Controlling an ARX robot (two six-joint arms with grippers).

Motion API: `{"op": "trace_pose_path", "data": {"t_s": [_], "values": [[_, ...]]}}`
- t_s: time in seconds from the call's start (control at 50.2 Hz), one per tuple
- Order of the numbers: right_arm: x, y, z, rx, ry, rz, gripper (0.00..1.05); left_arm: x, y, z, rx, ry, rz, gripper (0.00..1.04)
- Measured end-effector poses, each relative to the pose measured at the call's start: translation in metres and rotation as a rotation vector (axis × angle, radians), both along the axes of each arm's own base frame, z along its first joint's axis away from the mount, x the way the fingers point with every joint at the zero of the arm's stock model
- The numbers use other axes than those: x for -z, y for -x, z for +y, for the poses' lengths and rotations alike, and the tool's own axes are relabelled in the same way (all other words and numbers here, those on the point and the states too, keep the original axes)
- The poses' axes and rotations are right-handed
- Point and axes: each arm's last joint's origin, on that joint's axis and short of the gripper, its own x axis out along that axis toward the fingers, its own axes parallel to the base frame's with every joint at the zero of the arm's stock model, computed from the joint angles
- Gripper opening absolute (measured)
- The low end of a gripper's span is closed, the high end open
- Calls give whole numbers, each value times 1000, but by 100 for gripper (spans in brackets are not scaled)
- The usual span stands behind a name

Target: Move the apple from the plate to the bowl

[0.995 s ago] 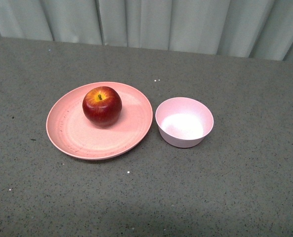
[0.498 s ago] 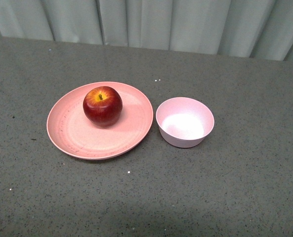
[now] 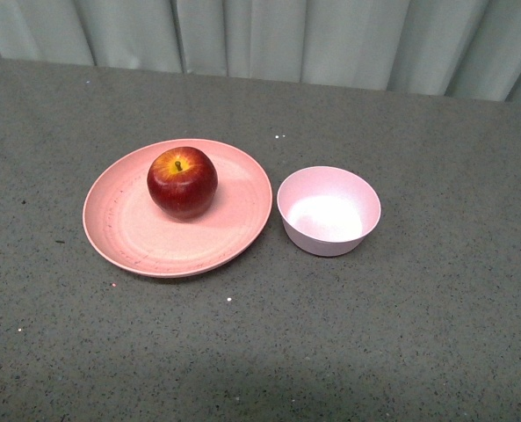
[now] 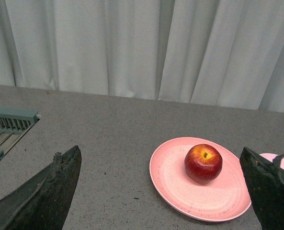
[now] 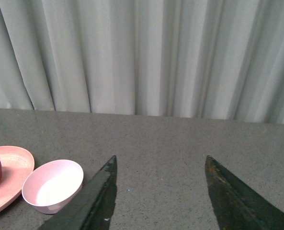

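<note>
The dark-red apple [image 3: 182,182] with a yellow patch at its stem rests on the wide pink plate [image 3: 128,233], toward its far side. Just right of the plate stands the small pale-pink bowl [image 3: 328,211], with nothing in it. Neither arm shows in the front view. In the left wrist view my left gripper [image 4: 162,155] is open and well short of the plate [image 4: 175,182]; the apple [image 4: 203,163] lies between its spread fingertips, nearer one of them. In the right wrist view my right gripper [image 5: 161,158] is open over bare table, with the bowl [image 5: 52,185] and plate [image 5: 10,167] off to one side.
A grey speckled tabletop [image 3: 401,334] carries everything, backed by a pale pleated curtain [image 3: 269,40]. A grey slatted rack [image 4: 10,120] shows at one edge of the left wrist view.
In the front view the plate, apple and bowl sit slightly higher in the picture than before; they keep the same places relative to each other.
</note>
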Motion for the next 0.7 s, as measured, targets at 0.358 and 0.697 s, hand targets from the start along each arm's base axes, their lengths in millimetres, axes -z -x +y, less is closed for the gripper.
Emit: {"op": "trace_pose_path", "data": {"t_s": [0.358,0.697], "values": [[0,0,0,0,-2,1,95,0,-44,-1,-136,101,117,98],[0,0,0,0,-2,0,95,10,-127,-22,14,149,262,98]]}}
